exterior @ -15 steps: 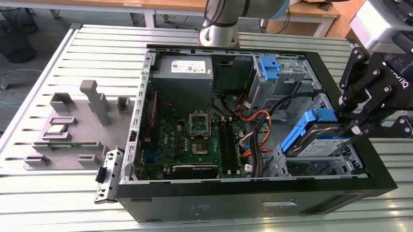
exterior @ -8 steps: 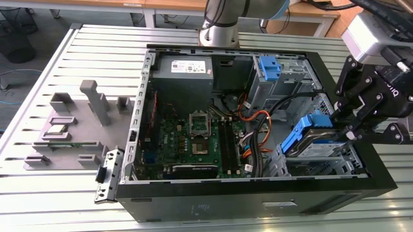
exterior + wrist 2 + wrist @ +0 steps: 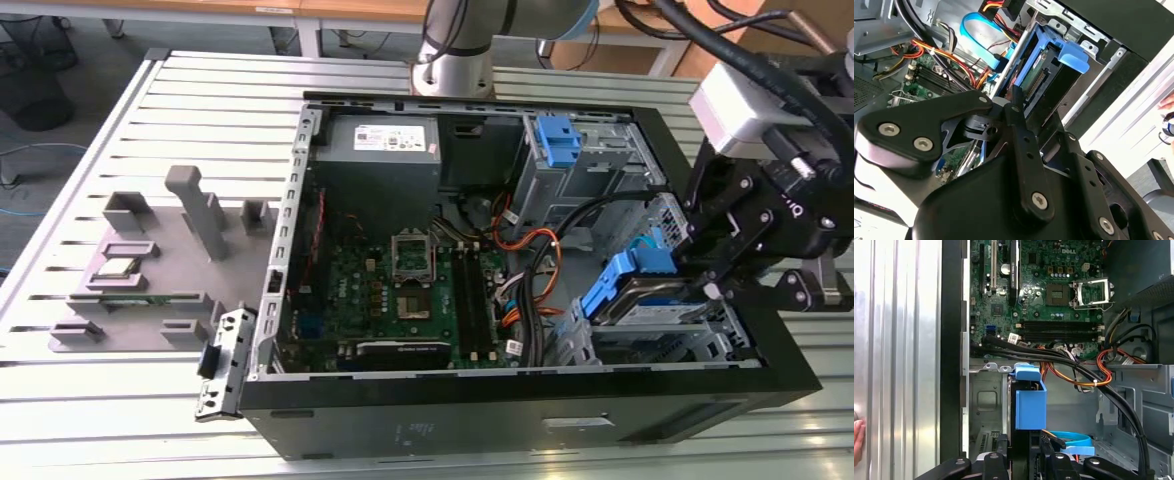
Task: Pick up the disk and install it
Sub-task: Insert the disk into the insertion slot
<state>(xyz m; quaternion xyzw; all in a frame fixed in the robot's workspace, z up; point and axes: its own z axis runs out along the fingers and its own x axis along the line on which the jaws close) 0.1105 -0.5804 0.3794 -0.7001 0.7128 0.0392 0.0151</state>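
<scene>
Disk: the disk [image 3: 638,295], silver in its blue caddy, sits tilted at the near corner of the open computer case [image 3: 534,420] on the exterior view's right. Its low end is at the mouth of the drive cage [image 3: 674,335]; whether it touches the cage cannot be told.
Gripper: the gripper [image 3: 707,278] reaches in from the exterior view's right and is clamped on the disk. In the first wrist view its fingers [image 3: 1047,446] flank the caddy on both sides.
Closest obstacle: a bundle of black cables [image 3: 567,225] arches just beside the disk on the exterior view's left. In the first wrist view it crosses the case just beyond the caddy's end.
Other wiring: orange wires [image 3: 514,240] run beside that bundle, and a flat blue cable [image 3: 1070,440] loops right next to one finger.
Motherboard: the green motherboard [image 3: 400,290] lies on the case floor, left of the cables, with a metal processor socket [image 3: 411,258] near its middle.
Far side of case: a grey power supply [image 3: 384,140] fills the far left corner. A bare blue bracket [image 3: 558,140] sits in the far bay, well apart from the disk.
Outside the case: grey fixture blocks [image 3: 147,265] stand on the slatted metal table [image 3: 80,400] at the exterior view's left. A metal strip [image 3: 224,362] leans at the case's near left corner.
Arm base: the robot's base [image 3: 451,50] stands just beyond the case's far wall.
Edge: a person's fingertip [image 3: 857,439] shows over the table in the first wrist view.
</scene>
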